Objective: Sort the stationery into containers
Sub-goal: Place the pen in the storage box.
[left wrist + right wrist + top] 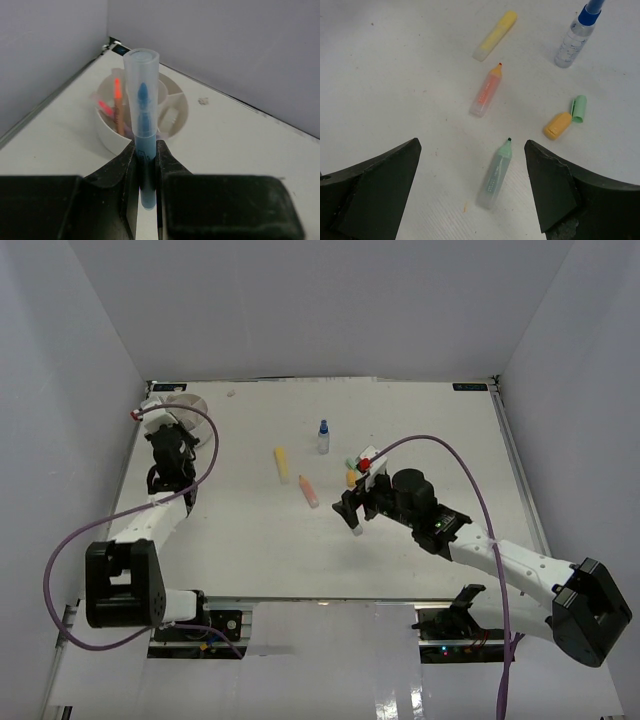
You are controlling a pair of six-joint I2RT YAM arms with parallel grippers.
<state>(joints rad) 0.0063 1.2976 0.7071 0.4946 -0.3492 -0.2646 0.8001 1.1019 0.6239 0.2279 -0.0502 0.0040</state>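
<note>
My left gripper [146, 150] is shut on a teal-blue marker [142, 120] with a clear cap, held upright just short of the white divided tub [107, 137]. The tub holds an orange pen [118, 100], a pink item and a white eraser block. In the top view the left gripper [166, 428] is at the far left beside the tub [185, 398]. My right gripper [472, 150] is open and empty, its jaws wide to either side above a pale green marker [495, 175] lying on the table. In the top view the right gripper [353, 512] is mid-table.
Beyond the green marker lie a pink marker [486, 92], a yellow marker [495, 36], a blue-capped clear bottle [575, 37] standing upright, an orange marker cap and a small green marker cap. White walls enclose the table on the left, back and right.
</note>
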